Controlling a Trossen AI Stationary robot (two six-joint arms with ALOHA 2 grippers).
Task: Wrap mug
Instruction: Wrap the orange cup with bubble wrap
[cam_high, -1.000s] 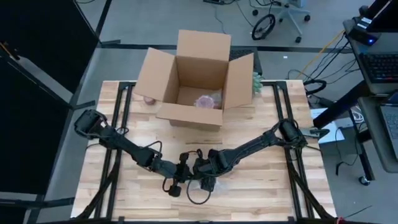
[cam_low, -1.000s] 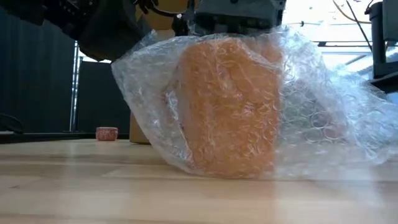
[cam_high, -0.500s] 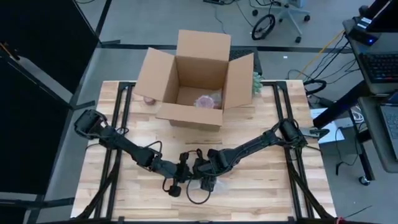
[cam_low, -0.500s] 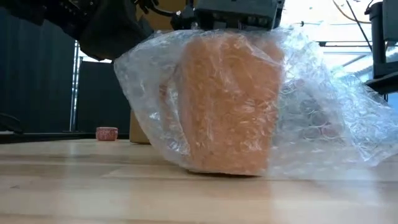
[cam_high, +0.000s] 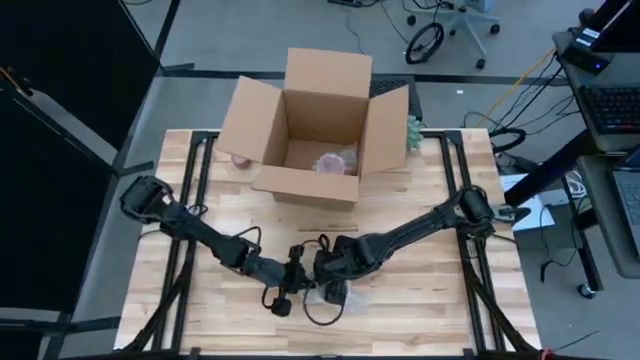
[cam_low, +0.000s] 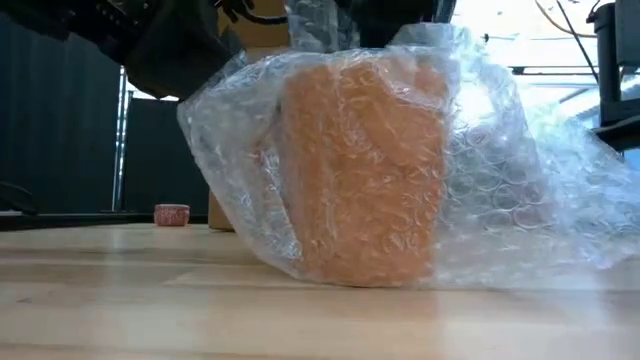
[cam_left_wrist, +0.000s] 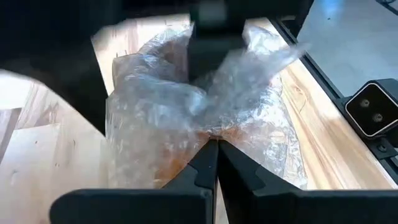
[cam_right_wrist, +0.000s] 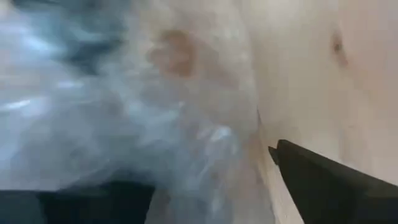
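Note:
An orange mug (cam_low: 360, 170) stands on the table near its front edge, loosely covered in clear bubble wrap (cam_low: 500, 170). In the high view the bundle (cam_high: 338, 297) lies where both arms meet. My left gripper (cam_left_wrist: 215, 148) is shut at the wrap's side nearest the table's left. My right gripper (cam_right_wrist: 199, 180) is above the bundle (cam_high: 332, 272), open, one dark finger (cam_right_wrist: 323, 180) beside the wrap. Loose wrap (cam_low: 320, 20) stands up over the mug's top. My left gripper pinches a gathered fold of the bubble wrap (cam_left_wrist: 211, 134) between its fingertips (cam_left_wrist: 202, 165), coming in about level from the table's left. The wrap stays around the mug, which rests on the table. Whether my right gripper touches the wrap, I cannot tell.
An open cardboard box (cam_high: 320, 110) stands at the far middle with a wrapped pinkish thing (cam_high: 330, 162) inside. A small pink object (cam_low: 172, 214) lies left of the box. Bare boards lie to both sides of the bundle.
My right gripper has opened and let go of the wrap over the mug's top. The freed wrap has sprung up above the mug. The mug, tipped a little half a second ago, sits flat again.

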